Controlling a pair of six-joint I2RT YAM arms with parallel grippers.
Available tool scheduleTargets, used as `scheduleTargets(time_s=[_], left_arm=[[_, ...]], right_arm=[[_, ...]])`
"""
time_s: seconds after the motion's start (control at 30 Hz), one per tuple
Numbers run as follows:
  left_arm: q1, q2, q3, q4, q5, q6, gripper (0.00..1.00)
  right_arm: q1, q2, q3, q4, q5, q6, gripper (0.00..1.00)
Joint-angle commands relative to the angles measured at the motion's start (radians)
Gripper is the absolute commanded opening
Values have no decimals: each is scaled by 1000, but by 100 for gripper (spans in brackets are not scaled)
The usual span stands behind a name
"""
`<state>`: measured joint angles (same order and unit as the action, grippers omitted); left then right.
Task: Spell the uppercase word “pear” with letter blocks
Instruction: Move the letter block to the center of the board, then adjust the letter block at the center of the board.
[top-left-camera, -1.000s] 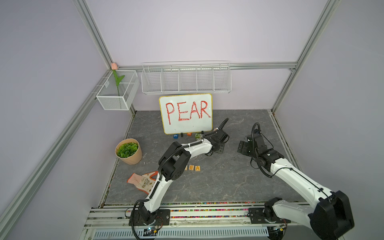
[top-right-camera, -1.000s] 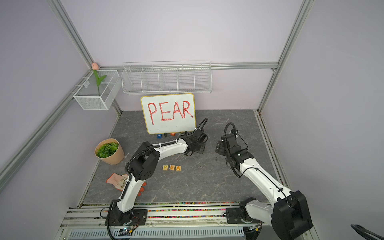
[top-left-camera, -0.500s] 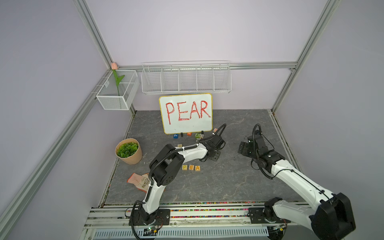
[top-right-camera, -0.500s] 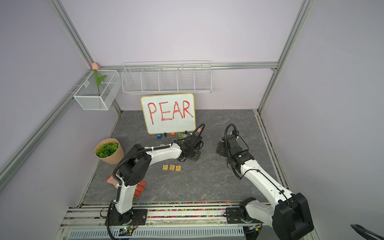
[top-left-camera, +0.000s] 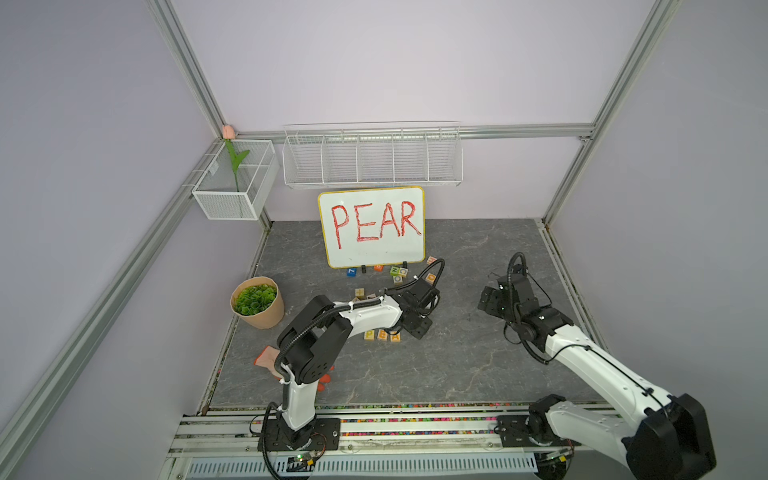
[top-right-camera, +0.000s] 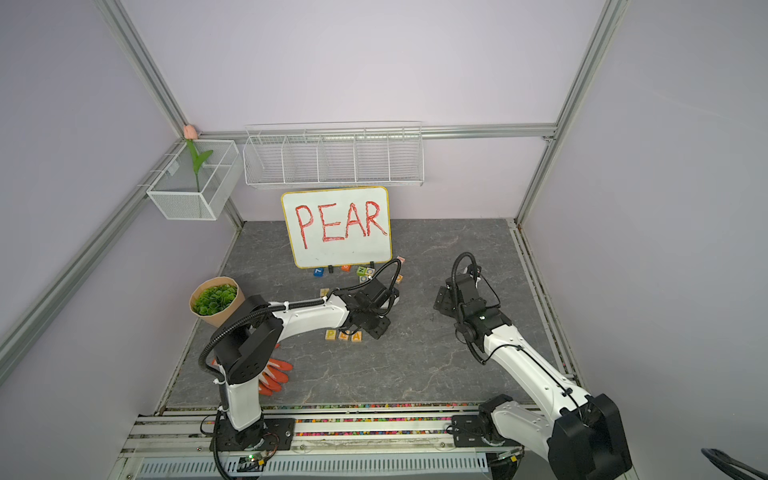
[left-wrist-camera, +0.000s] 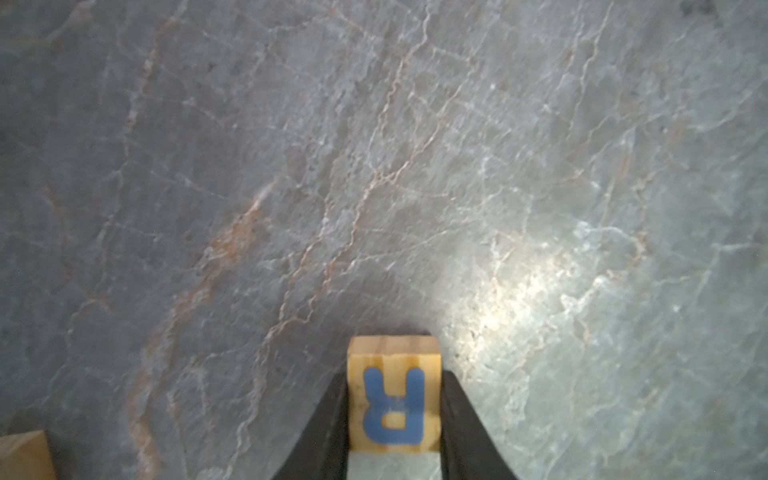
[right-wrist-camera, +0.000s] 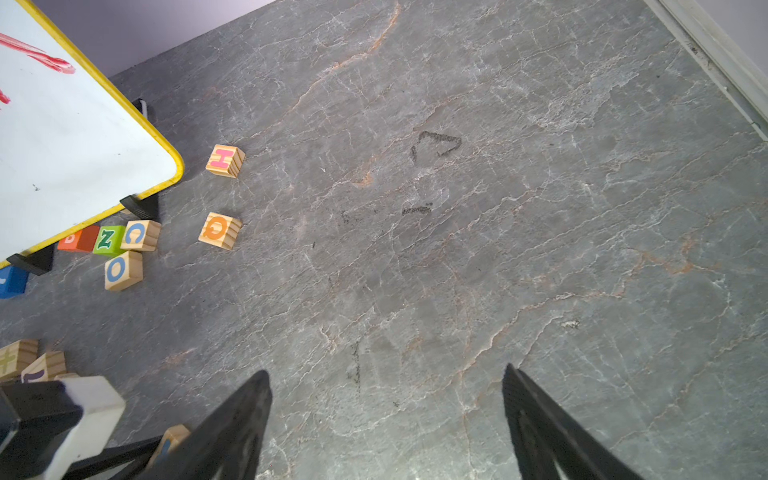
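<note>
R (left-wrist-camera: 394, 405) clamped in left end effector (left-wrist-camera: 395, 376); set it flush beside A (top-left-camera: 395, 337), mid-frame in a top view, letter aligned, before release; right end effector (right-wrist-camera: 387, 371) spread, empty

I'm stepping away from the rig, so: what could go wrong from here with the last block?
1. The left end effector holds the R block near the A block; setting it down could bump A and skew the spelled row.
2. R juts past the fingertips, so it might twist on release.
</note>
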<state>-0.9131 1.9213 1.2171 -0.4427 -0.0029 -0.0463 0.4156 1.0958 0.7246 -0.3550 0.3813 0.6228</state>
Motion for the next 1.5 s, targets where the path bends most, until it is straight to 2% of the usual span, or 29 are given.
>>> scheduleTargets(time_s=[0.0, 0.1, 0.23, 0.47, 0.63, 0.83, 1.13, 1.47], left_arm=[[-6, -11, -28, -28, -15, 29, 42], [-6, -21, -31, -34, -35, 5, 53], [-7, -66, -35, -29, -38, -86, 60], [-3, -186, 8, -50, -23, -466, 69], [-2, -138, 110, -180, -52, -644, 69], [-2, -122, 75, -174, -77, -833, 68], [-3, -40, 157, -264, -52, -967, 67], [-2, 74, 272, -346, -10, -1006, 65]], right_arm=[[-3, -33, -23, -1, 24, 17, 89], [-4, -46, -31, -2, 28, 18, 89], [-3, -48, -37, 11, 24, 16, 89], [-2, -27, -57, 97, -24, -28, 89], [-2, -7, -70, 165, -80, -57, 89], [1, -7, -113, 251, -117, -89, 89], [3, -28, -154, 298, -157, -127, 89], [0, -62, -128, 237, -176, -136, 89]])
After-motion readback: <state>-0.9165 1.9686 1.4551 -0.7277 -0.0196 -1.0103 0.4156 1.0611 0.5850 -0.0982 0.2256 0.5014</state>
